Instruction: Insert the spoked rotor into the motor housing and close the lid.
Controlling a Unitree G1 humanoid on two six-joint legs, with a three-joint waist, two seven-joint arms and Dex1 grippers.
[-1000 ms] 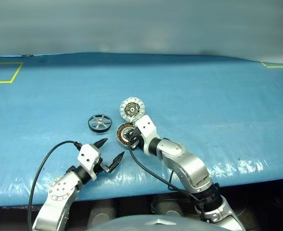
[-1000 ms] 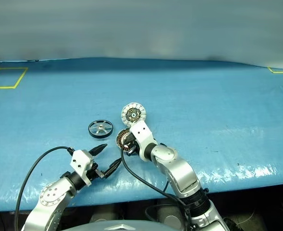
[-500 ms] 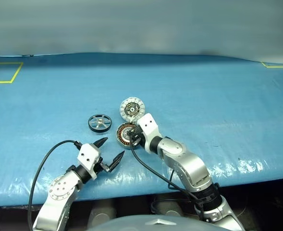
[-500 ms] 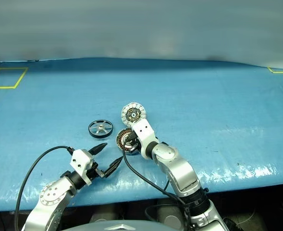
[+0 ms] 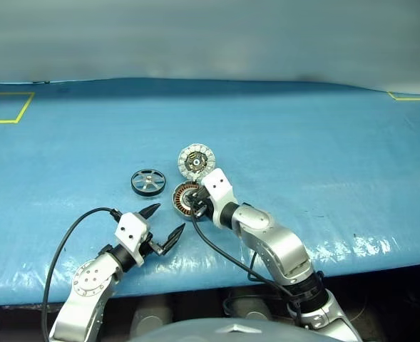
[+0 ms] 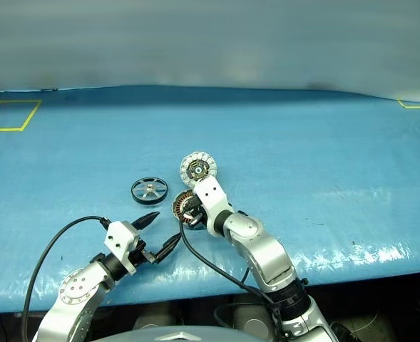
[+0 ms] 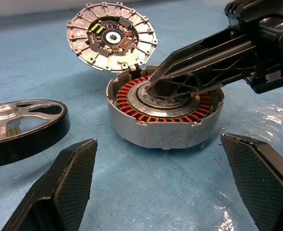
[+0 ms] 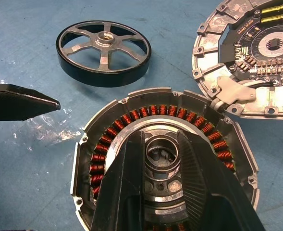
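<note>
The spoked rotor (image 5: 147,181) lies flat on the blue table, left of the motor housing (image 5: 184,196). The housing's copper windings face up (image 8: 131,113). Behind it the lid (image 5: 196,161) stands swung open on its hinge, inner face showing. My right gripper (image 8: 161,140) reaches into the housing from the near right, its two fingers closed on either side of the silver centre hub (image 8: 163,154). My left gripper (image 5: 163,222) hovers open near the table's front edge, pointing at the housing with nothing between its fingers (image 7: 74,168).
Blue sheeting covers the table (image 5: 302,142); its front edge (image 5: 352,260) runs just behind my wrists. Yellow tape marks sit at the far left (image 5: 6,107) and far right (image 5: 413,96) corners. Black cables (image 5: 67,239) trail from both wrists.
</note>
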